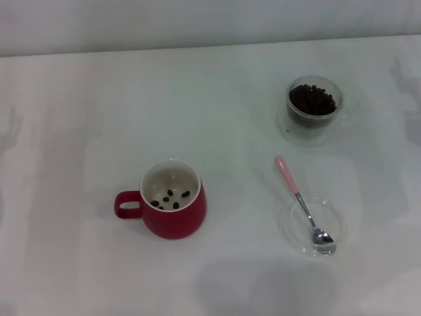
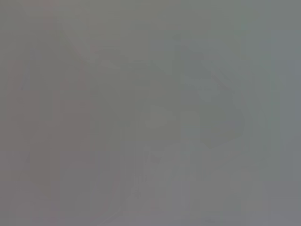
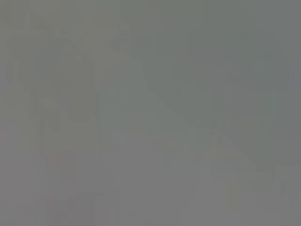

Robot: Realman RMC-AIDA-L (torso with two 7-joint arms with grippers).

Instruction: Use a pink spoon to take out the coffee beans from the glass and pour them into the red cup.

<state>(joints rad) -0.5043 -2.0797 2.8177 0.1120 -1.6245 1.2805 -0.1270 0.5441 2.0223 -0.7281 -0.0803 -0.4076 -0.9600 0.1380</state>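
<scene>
In the head view the red cup (image 1: 173, 209) stands left of centre, its loop handle to the left, with several coffee beans (image 1: 170, 197) on its white inside. The glass (image 1: 313, 109) stands at the back right, filled with dark coffee beans (image 1: 312, 100). The pink spoon (image 1: 302, 203) lies at the front right, its metal bowl resting in a shallow clear dish (image 1: 311, 227) and its pink handle pointing back and left onto the table. Neither gripper shows in any view. Both wrist views show only a plain grey blur.
The white table (image 1: 217, 118) runs back to a pale wall at the far edge. Faint shadows fall at the left and right sides of the table.
</scene>
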